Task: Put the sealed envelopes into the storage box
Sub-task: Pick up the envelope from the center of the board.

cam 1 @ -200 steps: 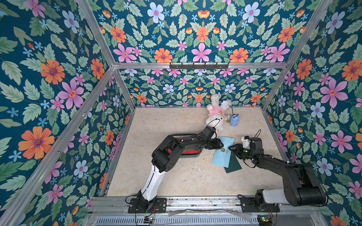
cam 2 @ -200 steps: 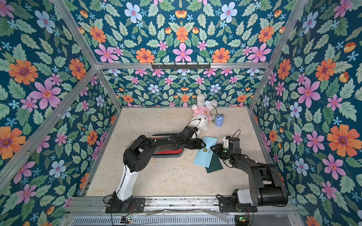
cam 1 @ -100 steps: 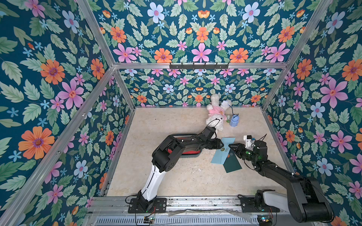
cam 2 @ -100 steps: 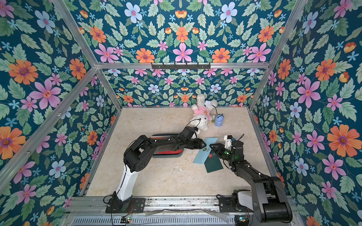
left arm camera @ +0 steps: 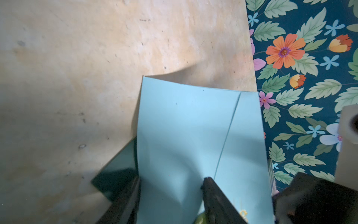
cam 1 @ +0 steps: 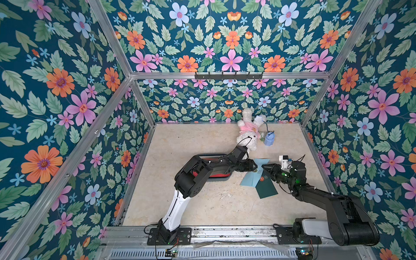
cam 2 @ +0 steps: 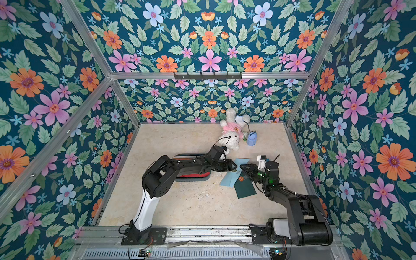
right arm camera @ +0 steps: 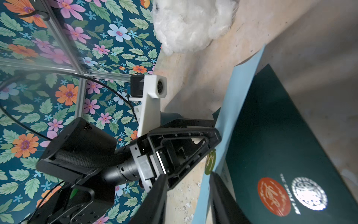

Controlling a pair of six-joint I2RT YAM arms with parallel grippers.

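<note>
Dark green envelope [cam 1: 266, 189] lies flat on the desk [cam 1: 202, 202], nearest me at about 5 o'clock. Against its 10 o'clock side the light blue envelope [cam 1: 248, 180] stands tilted and curled. My right gripper [cam 1: 265, 167] has its fingers apart and straddles that sheet's edge without pinching it. My left gripper [cam 1: 254, 166] points in from 9 o'clock, partly open around the same sheet; I cannot tell whether it pinches. At 9 o'clock, under my left arm, the storage box [cam 1: 217, 179] holds a red envelope [cam 1: 219, 174]. Farthest, at 12 o'clock, lies a plush rabbit [cam 1: 247, 135].
</note>
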